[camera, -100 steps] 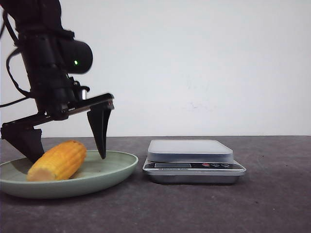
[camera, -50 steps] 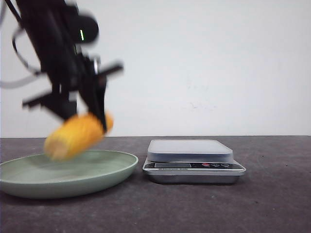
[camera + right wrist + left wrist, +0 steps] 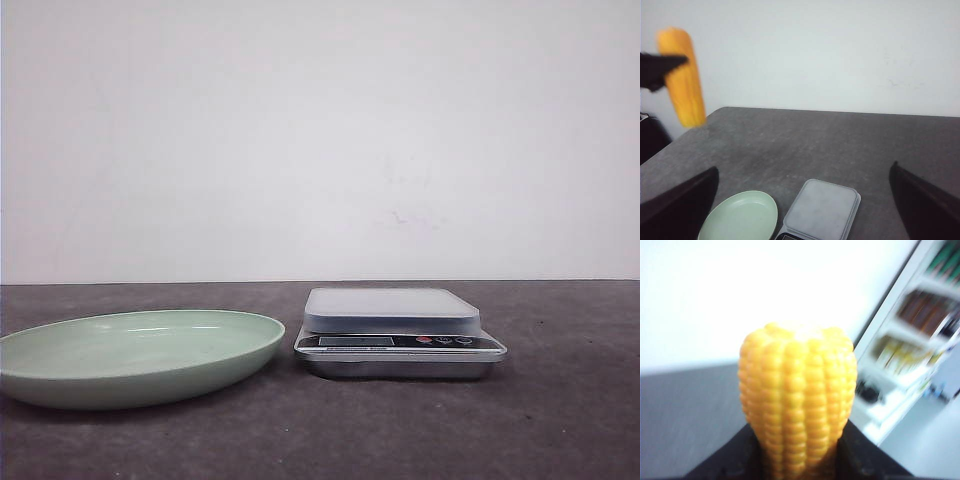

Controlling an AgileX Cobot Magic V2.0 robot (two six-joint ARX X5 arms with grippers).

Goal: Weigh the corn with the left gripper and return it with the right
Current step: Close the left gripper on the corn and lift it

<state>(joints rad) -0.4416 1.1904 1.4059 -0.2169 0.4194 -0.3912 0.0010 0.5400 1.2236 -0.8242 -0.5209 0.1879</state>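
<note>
Grey table (image 3: 320, 440), corn (image 3: 797, 400) in left pincer (image 3: 795, 460)

A dark grey table (image 3: 560, 420) carries a green plate (image 3: 140, 358) at left and a scale (image 3: 398, 332) just right of it.

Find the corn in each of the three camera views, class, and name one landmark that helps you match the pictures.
Front view: the corn is not in this picture; the green plate lies bare.
Left wrist view: the corn fills the centre, clamped by the left gripper.
Right wrist view: the corn is at the upper left, held high above the table.
Shared landmark: the scale beside the plate, in the front and right wrist views.
</note>
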